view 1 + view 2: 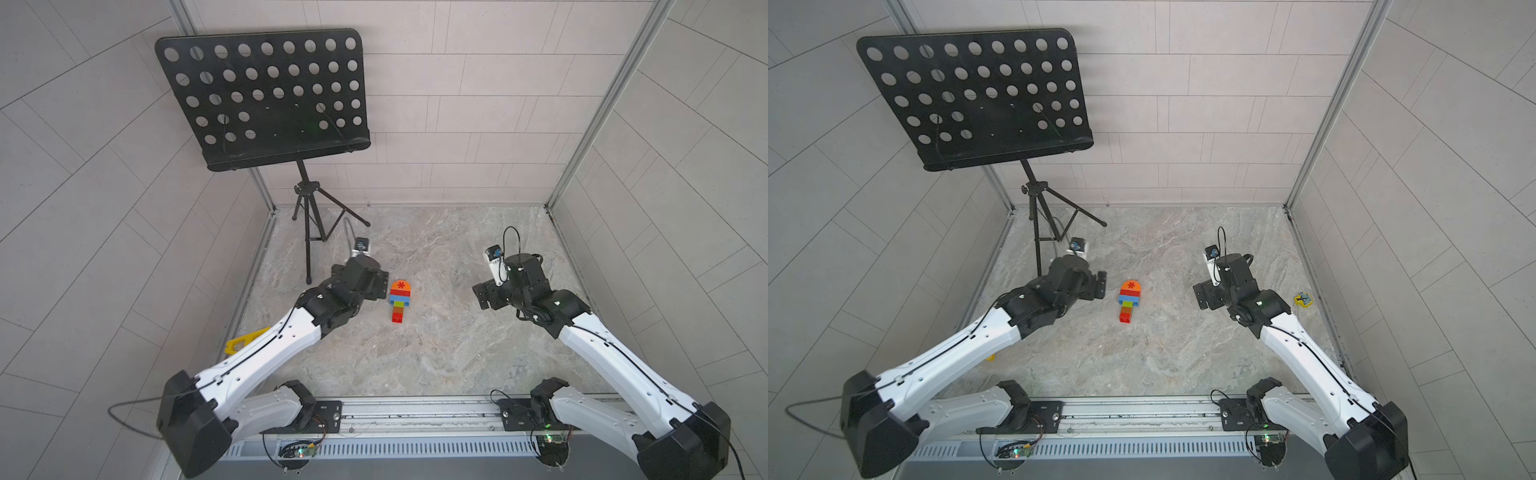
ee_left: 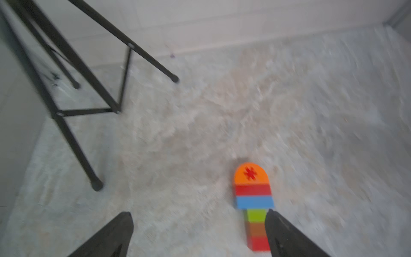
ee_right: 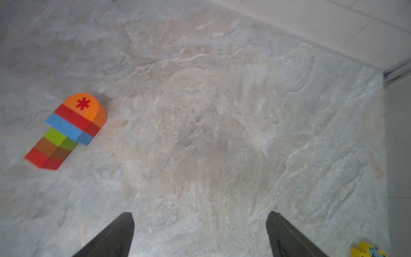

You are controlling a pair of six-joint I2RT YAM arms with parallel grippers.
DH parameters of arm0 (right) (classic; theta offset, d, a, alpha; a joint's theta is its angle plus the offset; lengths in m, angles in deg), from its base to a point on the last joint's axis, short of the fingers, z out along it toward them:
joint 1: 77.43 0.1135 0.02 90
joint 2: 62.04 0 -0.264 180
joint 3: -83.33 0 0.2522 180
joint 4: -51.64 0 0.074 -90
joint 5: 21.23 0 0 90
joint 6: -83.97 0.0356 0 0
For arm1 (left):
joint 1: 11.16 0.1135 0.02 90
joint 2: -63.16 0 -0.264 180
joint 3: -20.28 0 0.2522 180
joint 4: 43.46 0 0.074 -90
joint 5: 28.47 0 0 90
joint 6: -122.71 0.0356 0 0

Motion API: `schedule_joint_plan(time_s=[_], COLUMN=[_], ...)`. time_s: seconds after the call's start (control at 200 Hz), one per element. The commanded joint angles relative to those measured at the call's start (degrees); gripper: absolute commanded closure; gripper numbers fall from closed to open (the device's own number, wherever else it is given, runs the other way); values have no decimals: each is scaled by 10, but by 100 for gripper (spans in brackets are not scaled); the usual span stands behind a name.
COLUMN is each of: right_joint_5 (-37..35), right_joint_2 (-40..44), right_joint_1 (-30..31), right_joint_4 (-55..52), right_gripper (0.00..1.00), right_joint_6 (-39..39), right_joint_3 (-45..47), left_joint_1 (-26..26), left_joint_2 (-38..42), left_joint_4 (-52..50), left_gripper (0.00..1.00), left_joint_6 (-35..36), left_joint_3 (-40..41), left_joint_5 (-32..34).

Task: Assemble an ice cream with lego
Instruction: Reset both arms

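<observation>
We find the ice cream (image 1: 400,300) lying flat on the desk (image 1: 436,353), roughly midway across it. By our reading it is whole: orange dome (image 1: 400,285), red and blue wide bricks, then the narrow green, orange and red stem (image 1: 397,311), all joined in one piece. Its long axis runs straight away from the robot's base, with the dome at the far end and the red foot of the stem at the near end. The left tool (image 2: 199,213) sits just beside it on the robot's left, while the right tool (image 3: 200,213) is well apart on the other side, so the left arm is clearly the nearer. Both tools have their jaws spread wide and clamp nothing. In the left wrist view the stem lies along the inner edge of one finger (image 2: 287,235), at the side of the gap, and we cannot tell whether finger and plastic touch. We judge the building done, with only drawing clear left to do. Since the stack lies to the left tool's right, a sideways move toward it could sweep it, while lifting or moving off to the left should leave it undisturbed.
</observation>
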Motion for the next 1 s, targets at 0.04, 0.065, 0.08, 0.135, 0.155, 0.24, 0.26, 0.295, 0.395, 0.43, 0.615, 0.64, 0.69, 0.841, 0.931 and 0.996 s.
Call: schedule_joint_plan(time_s=[0.04,0.065,0.08,0.135,0.155,0.24,0.26,0.295,0.395,0.43,0.615,0.64,0.69,0.841,0.931,0.996], right_joint_5=[-136,-145,-149,-154,-154,-156,-155,-155,-151,-126,12,27,18,102,91,68], right_joint_2=[33,32,31,24,20,-7,-16,-36,-101,-114,-308,-350,-340,-334,-333,-336], right_joint_1=[-35,-46,-54,-85,-96,-140,-147,-159,-174,-175,-189,-189,-198,-248,-242,-242], right_joint_4=[194,219,233,279,300,387,415,463,604,620,845,915,900,794,769,782], right_gripper=[2,2,2,2,2,2,2,2,3,3,5,9,4,1,1,0], right_joint_6=[19,21,21,23,23,38,39,40,34,18,-47,-56,-42,-6,-12,-5], right_joint_3=[103,122,131,163,175,225,237,258,297,293,293,293,287,239,231,232], left_joint_1=[192,211,223,246,251,265,267,268,280,281,295,295,296,298,298,298], left_joint_2=[6,2,-1,-14,-20,-49,-58,-84,-159,-169,-280,-278,-259,-258,-259,-253], left_joint_4=[140,149,160,215,238,381,422,486,579,612,722,705,639,635,635,617], left_gripper=[0,0,0,0,0,0,0,0,0,0,2,2,2,0,0,0], left_joint_6=[33,33,36,54,57,63,67,78,121,144,173,176,174,169,167,169], left_joint_3=[78,90,99,138,153,227,245,269,285,289,288,280,262,261,261,256], left_joint_5=[-20,-25,-27,-21,-17,-5,-4,-1,-18,-52,-154,-160,-159,-156,-155,-156])
